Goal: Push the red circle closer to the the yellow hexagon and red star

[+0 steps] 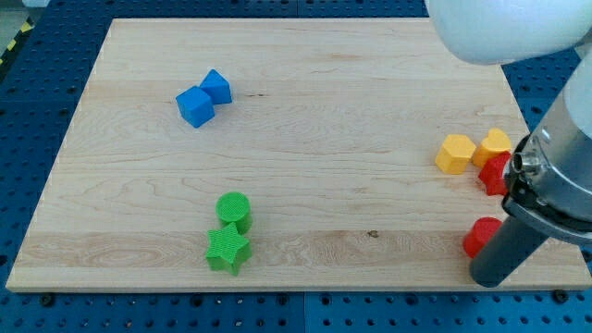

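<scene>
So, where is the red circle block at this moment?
The red circle block lies near the view's bottom right corner of the wooden board, touching the dark rod just above my tip, and below the red star block and yellow hexagon block.

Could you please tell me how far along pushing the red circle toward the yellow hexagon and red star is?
Nothing looks finished. My tip sits against the red circle at the view's bottom right. A gap of bare board separates the circle from the red star and yellow hexagon, so that push remains.

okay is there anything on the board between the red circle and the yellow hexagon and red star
Nothing visible. The red circle sits below the red star and yellow hexagon, with bare wood between. My tip is beside the circle.
</scene>
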{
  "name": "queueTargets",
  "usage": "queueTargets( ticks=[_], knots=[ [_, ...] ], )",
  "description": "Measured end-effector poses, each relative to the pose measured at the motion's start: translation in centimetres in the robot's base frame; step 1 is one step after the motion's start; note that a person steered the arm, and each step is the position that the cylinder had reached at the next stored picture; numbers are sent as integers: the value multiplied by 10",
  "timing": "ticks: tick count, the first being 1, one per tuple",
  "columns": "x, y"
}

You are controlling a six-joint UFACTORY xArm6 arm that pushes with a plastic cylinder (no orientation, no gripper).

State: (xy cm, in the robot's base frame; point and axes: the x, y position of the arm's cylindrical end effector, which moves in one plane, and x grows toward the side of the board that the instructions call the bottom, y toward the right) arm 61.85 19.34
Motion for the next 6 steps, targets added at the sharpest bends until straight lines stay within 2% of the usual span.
queueTargets(
  ticks=[1,2,3,4,6],
  knots=[
    [0,26],
    [-2,26],
    [-5,-2],
    [-29,-27],
    [-34,-3]
  ],
)
